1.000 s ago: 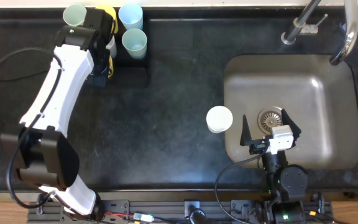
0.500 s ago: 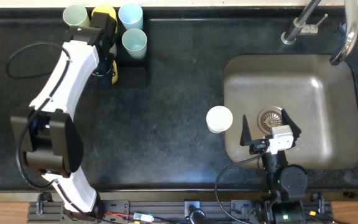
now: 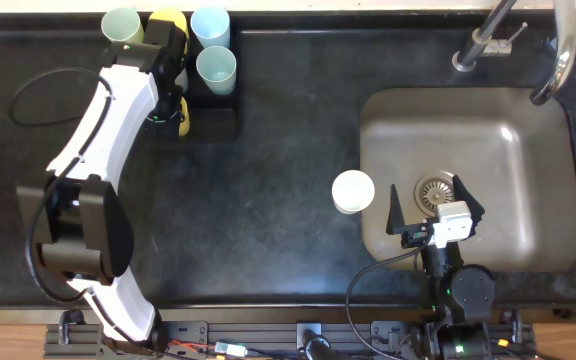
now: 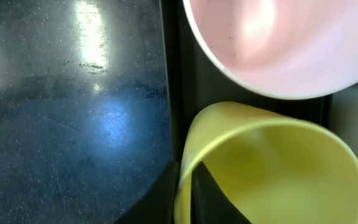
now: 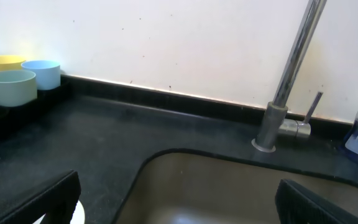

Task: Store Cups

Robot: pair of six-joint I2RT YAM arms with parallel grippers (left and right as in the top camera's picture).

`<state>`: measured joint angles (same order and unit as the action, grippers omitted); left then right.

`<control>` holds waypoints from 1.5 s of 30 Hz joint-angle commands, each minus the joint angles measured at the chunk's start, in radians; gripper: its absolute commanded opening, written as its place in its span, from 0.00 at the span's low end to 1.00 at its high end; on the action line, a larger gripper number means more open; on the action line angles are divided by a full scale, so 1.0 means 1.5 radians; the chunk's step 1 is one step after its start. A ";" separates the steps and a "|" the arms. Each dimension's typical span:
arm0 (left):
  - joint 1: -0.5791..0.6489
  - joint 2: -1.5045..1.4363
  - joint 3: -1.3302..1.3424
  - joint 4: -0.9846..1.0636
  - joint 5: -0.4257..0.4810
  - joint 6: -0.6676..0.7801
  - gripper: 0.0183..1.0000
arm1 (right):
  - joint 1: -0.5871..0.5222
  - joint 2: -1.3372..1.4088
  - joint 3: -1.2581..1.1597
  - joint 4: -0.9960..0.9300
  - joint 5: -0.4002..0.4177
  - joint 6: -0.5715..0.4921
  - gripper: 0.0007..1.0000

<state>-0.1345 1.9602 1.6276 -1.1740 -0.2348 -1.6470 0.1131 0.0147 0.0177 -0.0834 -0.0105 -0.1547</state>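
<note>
Left pincer (image 4: 185, 180) is letting go of the yellow cup's rim, arm stretched to the table (image 3: 268, 200)'s far left corner; cup empty.

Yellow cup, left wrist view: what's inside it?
One finger of the left gripper sits inside the yellow cup, letting go of its wall. Nothing else shows; its base is cut off.

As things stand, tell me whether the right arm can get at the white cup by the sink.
Probably yes. The white cup stands on the counter right beside the open right claw, which hangs over the sink, and nothing lies between them.
</note>
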 commanded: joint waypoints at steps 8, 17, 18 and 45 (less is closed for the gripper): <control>0.007 -0.055 -0.016 0.009 -0.011 -0.003 0.34 | 0.003 -0.007 -0.009 0.004 0.002 0.001 1.00; 0.007 -0.327 -0.202 0.273 -0.107 0.148 0.58 | 0.003 -0.007 -0.009 0.004 0.002 0.001 1.00; 0.007 -0.365 -0.233 0.348 -0.124 0.228 0.58 | 0.003 -0.007 -0.009 0.004 0.002 0.001 1.00; 0.089 -1.088 -0.898 1.026 0.203 1.078 1.00 | 0.003 -0.007 -0.009 0.004 0.002 0.001 1.00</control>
<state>0.0006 0.3893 0.3603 0.3515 0.0269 -0.0521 0.1131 0.0147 0.0177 -0.0830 -0.0105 -0.1543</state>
